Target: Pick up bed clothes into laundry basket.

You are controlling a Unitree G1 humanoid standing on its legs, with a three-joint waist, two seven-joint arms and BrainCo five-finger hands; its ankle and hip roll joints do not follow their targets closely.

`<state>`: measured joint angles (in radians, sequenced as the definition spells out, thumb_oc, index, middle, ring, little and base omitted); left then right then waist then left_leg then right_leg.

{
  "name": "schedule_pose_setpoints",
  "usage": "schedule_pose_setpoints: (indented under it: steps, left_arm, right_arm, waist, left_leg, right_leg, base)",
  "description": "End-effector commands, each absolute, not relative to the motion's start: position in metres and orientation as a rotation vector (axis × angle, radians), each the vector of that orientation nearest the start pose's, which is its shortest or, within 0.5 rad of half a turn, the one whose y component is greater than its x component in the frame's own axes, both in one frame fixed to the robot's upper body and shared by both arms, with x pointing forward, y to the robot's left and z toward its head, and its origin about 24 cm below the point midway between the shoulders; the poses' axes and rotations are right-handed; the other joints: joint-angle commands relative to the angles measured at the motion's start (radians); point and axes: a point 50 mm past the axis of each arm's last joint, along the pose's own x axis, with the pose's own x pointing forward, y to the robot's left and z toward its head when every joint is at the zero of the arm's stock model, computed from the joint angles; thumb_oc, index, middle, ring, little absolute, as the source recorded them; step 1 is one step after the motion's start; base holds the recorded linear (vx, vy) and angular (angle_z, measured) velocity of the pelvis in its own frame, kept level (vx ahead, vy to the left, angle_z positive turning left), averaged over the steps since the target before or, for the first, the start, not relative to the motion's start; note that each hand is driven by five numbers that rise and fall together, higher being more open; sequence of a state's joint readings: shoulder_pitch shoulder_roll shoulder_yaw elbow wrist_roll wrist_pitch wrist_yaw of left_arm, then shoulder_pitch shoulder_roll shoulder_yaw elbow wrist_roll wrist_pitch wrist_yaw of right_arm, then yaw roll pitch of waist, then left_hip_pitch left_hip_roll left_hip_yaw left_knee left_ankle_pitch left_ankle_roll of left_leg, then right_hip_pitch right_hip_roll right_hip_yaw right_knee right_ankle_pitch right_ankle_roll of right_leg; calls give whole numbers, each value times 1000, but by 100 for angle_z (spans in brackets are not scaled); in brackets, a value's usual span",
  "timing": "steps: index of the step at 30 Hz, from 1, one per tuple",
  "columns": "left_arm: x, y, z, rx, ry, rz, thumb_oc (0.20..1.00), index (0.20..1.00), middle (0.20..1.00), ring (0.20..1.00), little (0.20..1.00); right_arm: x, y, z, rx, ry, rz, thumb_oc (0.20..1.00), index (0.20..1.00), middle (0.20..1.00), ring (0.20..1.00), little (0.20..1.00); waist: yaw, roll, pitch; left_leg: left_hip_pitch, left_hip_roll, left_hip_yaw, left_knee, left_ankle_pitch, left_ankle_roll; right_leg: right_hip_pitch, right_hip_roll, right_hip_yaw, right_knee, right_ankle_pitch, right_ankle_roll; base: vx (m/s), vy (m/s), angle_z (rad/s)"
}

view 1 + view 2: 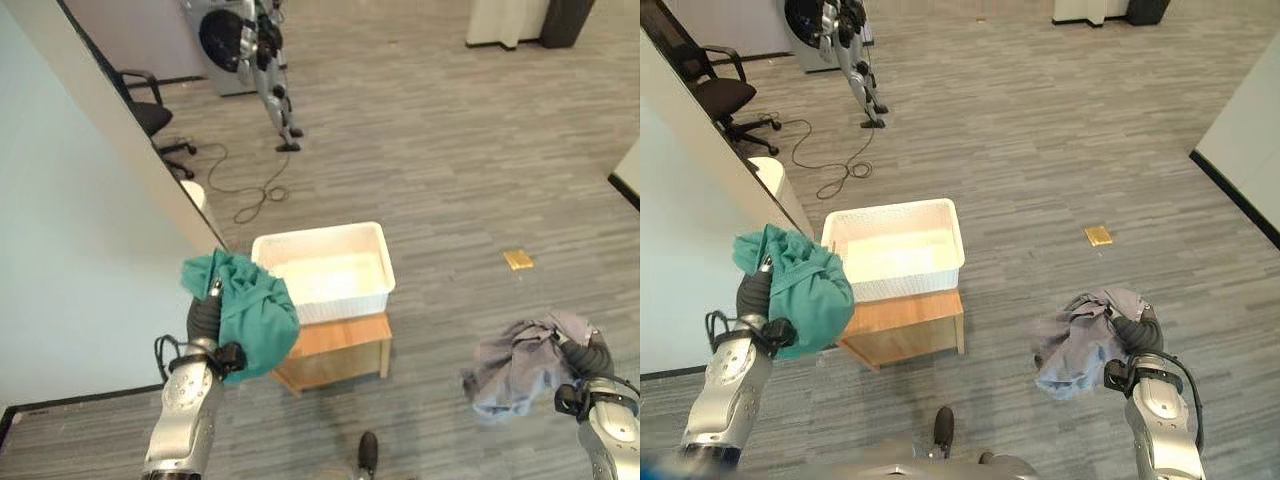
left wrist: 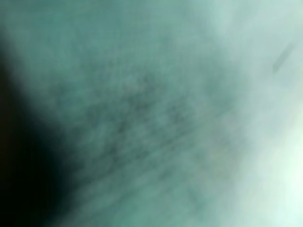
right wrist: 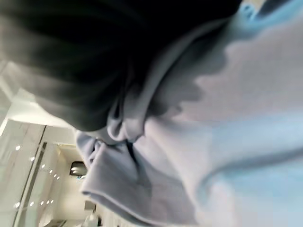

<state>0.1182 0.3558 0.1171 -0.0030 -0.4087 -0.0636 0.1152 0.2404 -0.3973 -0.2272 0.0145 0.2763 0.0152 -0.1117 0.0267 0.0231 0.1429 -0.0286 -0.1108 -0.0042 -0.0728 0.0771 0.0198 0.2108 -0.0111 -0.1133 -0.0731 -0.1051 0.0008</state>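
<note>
A white laundry basket [image 1: 320, 238] stands on a low wooden stool [image 1: 340, 345] in the middle of the floor. My left hand [image 1: 203, 318] is raised just left of the basket, curled into a bunched green cloth [image 1: 255, 315] that hangs beside the basket's near left corner. The left wrist view has that green cloth [image 2: 142, 118] pressed close. Off to the right, well clear of the basket, my right hand [image 1: 592, 355] holds up a crumpled grey-blue cloth [image 1: 510, 370] above the floor. The same grey-blue cloth [image 3: 227, 142] folds past the hand in the right wrist view.
A pale wall panel [image 1: 90, 200] runs along my left side, with a black office chair [image 1: 145, 110] and a small white bin [image 1: 195, 195] behind it. A machine on a stand [image 1: 250, 50] and a floor cable [image 1: 240, 180] lie at the back. A small yellow piece [image 1: 518, 260] lies on the carpet.
</note>
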Motion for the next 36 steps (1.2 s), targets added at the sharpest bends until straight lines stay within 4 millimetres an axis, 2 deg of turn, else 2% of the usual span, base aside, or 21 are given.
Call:
schedule_pose_setpoints:
  steps: [1,3,4,5,6,7,9,11,12,13,15,20,22,23,24,26,27,28,30,36]
  left_arm:
    - [230,266,72,-8,-129,287,200,200,200,200,200]
    - [228,269,70,-14,-117,300,200,200,200,200,200]
    - [227,270,67,-18,-103,301,200,200,200,200,200]
    - [229,270,67,-18,-102,299,200,200,200,200,200]
    - [230,269,67,-18,-102,288,200,200,200,200,200]
    - [231,267,67,-21,-101,279,200,200,200,200,200]
    - [232,266,67,-26,-107,264,200,200,200,200,200]
    - [232,265,68,-28,-110,261,200,200,200,200,200]
    - [232,264,66,-26,-101,257,200,200,200,200,200]
    - [230,267,61,5,-73,280,200,200,200,200,200]
    - [228,268,62,-4,-78,269,200,200,200,200,200]
    - [218,267,49,-81,-47,317,200,200,200,200,200]
    - [214,268,44,-85,-22,328,200,200,200,200,200]
    - [214,268,44,-86,-23,329,200,200,200,200,200]
    - [210,268,41,-95,-6,331,200,200,200,200,200]
    - [208,268,40,-86,4,318,200,200,200,200,200]
    - [208,268,40,-86,4,318,200,200,200,200,200]
    - [206,268,39,-72,14,299,200,200,200,200,200]
    - [203,266,34,-89,38,271,200,200,200,200,200]
    - [194,265,20,-114,125,258,200,200,200,200,200]
  right_arm:
    - [223,-297,77,-171,-79,-383,200,200,200,200,200]
    - [231,-293,87,-173,-129,-370,200,200,200,200,200]
    - [236,-290,94,-184,-155,-351,200,200,200,200,200]
    - [239,-287,97,-188,-172,-340,200,200,200,200,200]
    - [239,-286,97,-194,-172,-335,200,200,200,200,200]
    - [239,-288,99,-208,-175,-343,200,200,200,200,200]
    - [238,-290,101,-215,-182,-352,200,200,200,200,200]
    - [237,-294,103,-213,-195,-374,200,200,200,200,200]
    - [236,-297,104,-224,-199,-389,200,200,200,200,200]
    - [233,-307,109,-260,-206,-433,200,200,200,200,200]
    - [232,-300,102,-235,-169,-370,200,200,200,200,200]
    - [240,-305,122,-239,-245,-380,200,200,200,200,200]
    - [247,-306,142,-212,-316,-379,200,200,200,200,200]
    - [248,-307,142,-212,-317,-378,200,200,200,200,200]
    - [255,-312,176,-248,-432,-389,200,200,200,200,200]
    - [261,-317,200,-326,-484,-387,200,200,200,200,200]
    - [261,-317,201,-326,-485,-386,200,200,200,200,200]
    - [270,-323,225,-424,-502,-364,200,200,200,200,200]
    - [282,-335,254,-552,-473,-344,200,200,200,200,200]
    - [308,-334,298,-519,-491,-340,200,200,200,200,200]
  waist:
    - [25,0,-15]
    - [34,11,-4]
    - [31,17,26]
    - [26,19,48]
    - [17,30,56]
    - [9,31,57]
    - [10,28,46]
    - [3,22,39]
    - [-11,15,39]
    - [-7,-3,37]
    - [3,-10,16]
    - [29,-18,-11]
    - [44,-20,-17]
    - [40,-19,-16]
    - [55,-21,-24]
    - [67,-26,-27]
    - [66,-25,-27]
    - [89,-37,-33]
    - [108,-51,-36]
    - [141,-73,-35]
  left_leg:
    - [88,82,-29,31,-50,-38]
    - [93,88,-34,35,-60,-22]
    - [107,94,-41,41,-72,-1]
    - [114,95,-46,39,-70,7]
    - [118,102,-66,36,-67,9]
    - [125,100,-90,28,-68,6]
    - [143,97,-119,16,-79,-3]
    - [141,96,-147,25,-87,-11]
    - [156,89,-175,22,-102,-10]
    - [148,80,-181,35,-109,-21]
    - [138,83,-204,40,-110,-25]
    - [119,90,-243,49,-104,-42]
    - [116,94,-266,45,-98,-48]
    - [116,94,-269,44,-98,-49]
    - [115,93,-288,38,-89,-53]
    - [113,90,-301,35,-84,-56]
    - [113,90,-301,35,-84,-56]
    - [109,86,-314,28,-75,-61]
    - [108,80,-332,17,-63,-64]
    - [109,77,-357,7,-52,-65]
  right_leg:
    - [-89,-51,1,82,44,93]
    - [-150,-61,2,225,40,103]
    - [-236,-67,20,439,68,133]
    - [-288,-75,32,537,75,143]
    - [-314,-57,69,582,81,141]
    - [-342,-38,113,579,68,129]
    - [-347,-57,154,460,48,116]
    - [-348,-62,181,335,74,116]
    - [-367,-32,236,295,77,125]
    - [-349,-32,247,257,88,124]
    - [-299,-45,233,194,91,126]
    - [-239,-42,194,124,105,106]
    - [-223,-40,172,112,101,97]
    - [-221,-40,169,110,101,96]
    - [-207,-39,154,100,99,90]
    - [-194,-40,142,86,101,90]
    - [-194,-40,142,85,102,90]
    - [-180,-42,127,63,105,92]
    - [-162,-42,106,40,114,93]
    - [-151,-42,82,33,122,93]
  base:
    - [3,115,21]
    - [-23,131,14]
    - [-66,129,33]
    - [-46,105,57]
    - [-15,29,51]
    - [95,-17,38]
    - [152,-93,59]
    - [195,-130,76]
    - [221,-137,21]
    - [176,-124,16]
    - [116,-136,99]
    - [118,-154,40]
    - [66,-106,44]
    - [76,-89,45]
    - [56,-62,38]
    - [42,-50,28]
    - [31,-41,26]
    - [29,-42,31]
    - [33,-44,30]
    - [11,0,13]
